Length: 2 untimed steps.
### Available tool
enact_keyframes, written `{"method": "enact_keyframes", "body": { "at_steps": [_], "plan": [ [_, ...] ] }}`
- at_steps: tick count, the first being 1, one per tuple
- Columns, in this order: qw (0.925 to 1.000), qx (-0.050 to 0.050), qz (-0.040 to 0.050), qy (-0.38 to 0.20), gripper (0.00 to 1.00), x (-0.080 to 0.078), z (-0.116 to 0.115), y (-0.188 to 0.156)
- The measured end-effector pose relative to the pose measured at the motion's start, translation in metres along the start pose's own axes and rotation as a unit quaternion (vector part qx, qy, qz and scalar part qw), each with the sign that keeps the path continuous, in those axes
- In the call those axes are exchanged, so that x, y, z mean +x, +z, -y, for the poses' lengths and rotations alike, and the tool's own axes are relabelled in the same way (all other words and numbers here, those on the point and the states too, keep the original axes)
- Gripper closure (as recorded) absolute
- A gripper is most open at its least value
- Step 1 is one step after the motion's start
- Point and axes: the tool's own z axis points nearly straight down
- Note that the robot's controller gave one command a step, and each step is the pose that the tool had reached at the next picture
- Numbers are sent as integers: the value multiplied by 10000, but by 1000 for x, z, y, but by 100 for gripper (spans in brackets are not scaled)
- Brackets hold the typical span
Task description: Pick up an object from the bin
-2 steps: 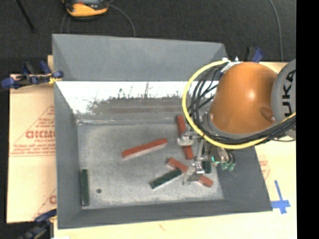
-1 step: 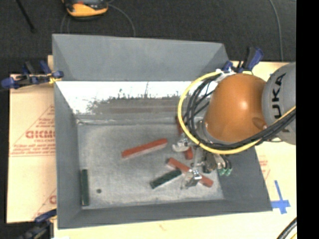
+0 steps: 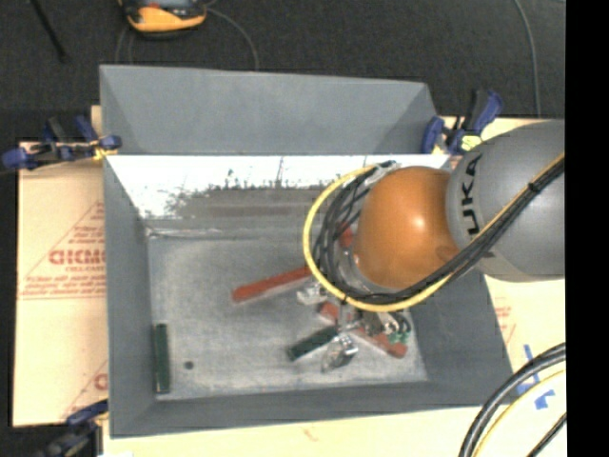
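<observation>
Camera view looks down on a grey metal bin. A grey robot arm enters from 3 o'clock, with its orange cover over the bin's right half. At 5 o'clock the gripper sits over a small heap of metal, red and dark green bits; I cannot tell if it is released or clenched. A red stick lies near the centre, and a dark green bar at 8 o'clock.

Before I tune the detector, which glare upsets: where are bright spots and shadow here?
Camera view: strong glare whitens the bin's far wall; the arm's orange cover carries a soft highlight and shades the small things under it; the dark green bar at near left lies evenly lit.
</observation>
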Motion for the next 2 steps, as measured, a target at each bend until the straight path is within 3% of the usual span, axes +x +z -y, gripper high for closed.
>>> {"method": "enact_keyframes", "body": {
  "at_steps": [1,2],
  "plan": [
    [9998,-17,-85,-156,100,9,-2,62],
    [9998,-17,-84,-155,100,9,-2,62]
  ]
}}
